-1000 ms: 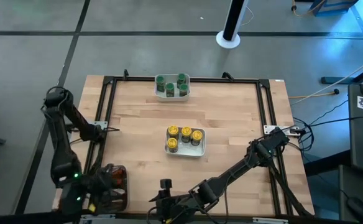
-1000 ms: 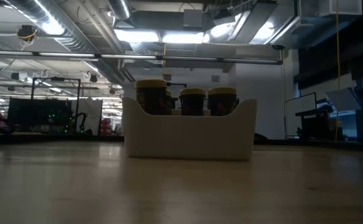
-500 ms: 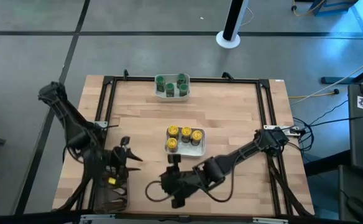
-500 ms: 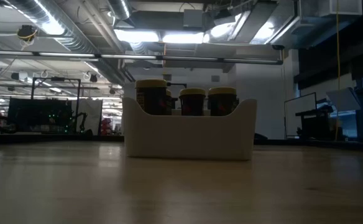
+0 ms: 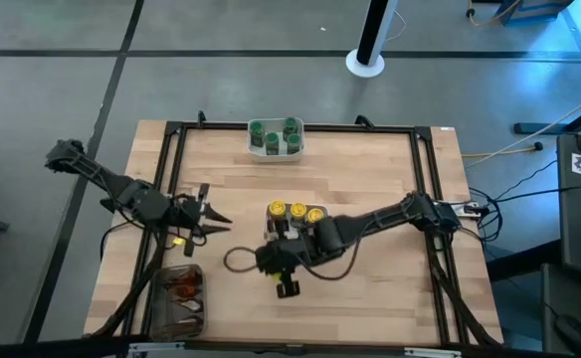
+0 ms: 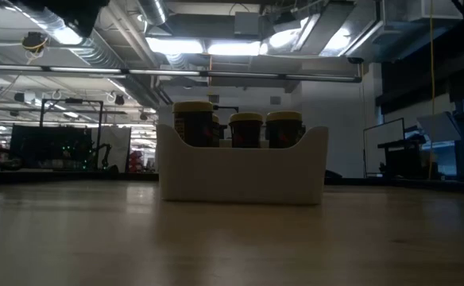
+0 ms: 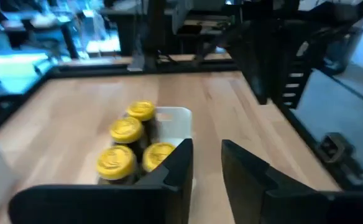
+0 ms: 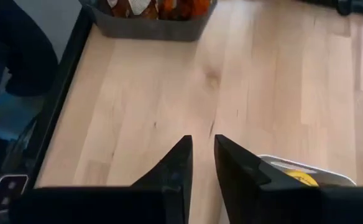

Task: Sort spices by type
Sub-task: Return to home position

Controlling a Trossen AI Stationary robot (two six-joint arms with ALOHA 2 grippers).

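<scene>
A white bowl [image 5: 295,224] of yellow-capped jars [image 7: 128,146] stands mid-table; the low view shows it [image 6: 242,167] side-on. A second white bowl [image 5: 275,139] with green-capped jars sits at the far edge. Brown-orange packets [image 8: 153,7] lie in the clear grey tray [image 5: 179,298] at the near left. My left gripper [image 5: 209,211] [image 7: 206,155] hovers left of the yellow-cap bowl, pointing at it, with a narrow gap and nothing in it. My right gripper [image 5: 269,265] [image 8: 202,149] hangs above bare wood at that bowl's near-left corner, slanting down toward the tray, also narrowly open on nothing.
A black frame [image 5: 171,149] runs around the tabletop's sides. My right arm [image 5: 370,221] reaches across the table from the right edge and partly covers the yellow-cap bowl. Bare wood lies between the bowls and along the near right.
My left gripper has swung from over the tray at the near-left corner toward the far edge and the table's middle, and now points at the yellow-cap bowl. My right gripper has moved from the near edge up toward that bowl. Bowls, jars and tray have stayed put.
</scene>
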